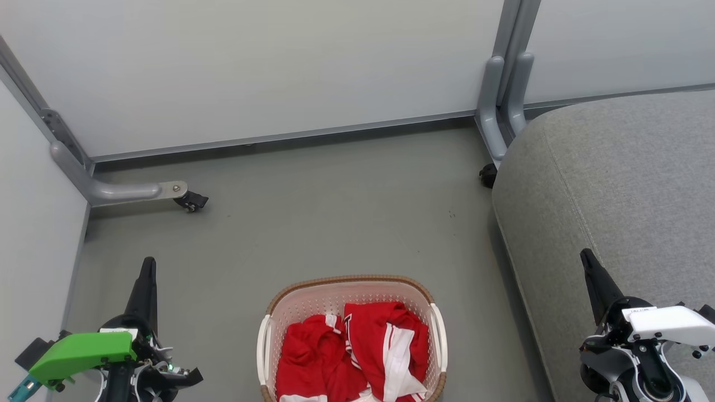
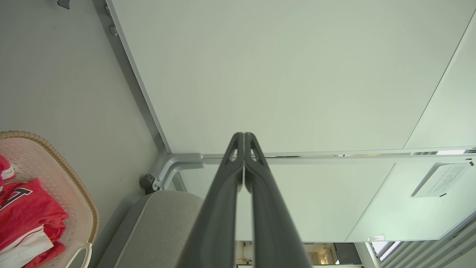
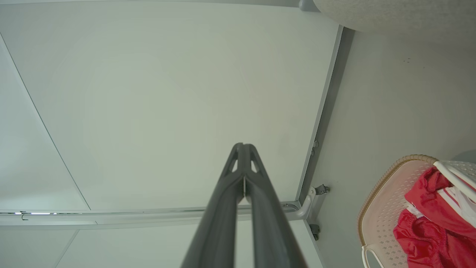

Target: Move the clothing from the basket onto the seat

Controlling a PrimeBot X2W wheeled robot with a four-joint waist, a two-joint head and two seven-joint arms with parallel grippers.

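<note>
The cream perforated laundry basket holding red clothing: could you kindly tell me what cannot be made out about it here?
- Cream perforated plastic basket, head view: its near end is cut off by the bottom edge.
- Red white-striped clothing, head view: bunched folds hide how many garments there are.
- Its floor, head view: largely covered by the clothing.
- Same basket, right wrist view: cut off by the right and bottom edges.

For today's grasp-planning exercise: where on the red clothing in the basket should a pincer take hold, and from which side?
Probably the raised fold of the clothing beside its white stripe, from straight above: it sits highest, and the basket walls block sideways approach.
</note>
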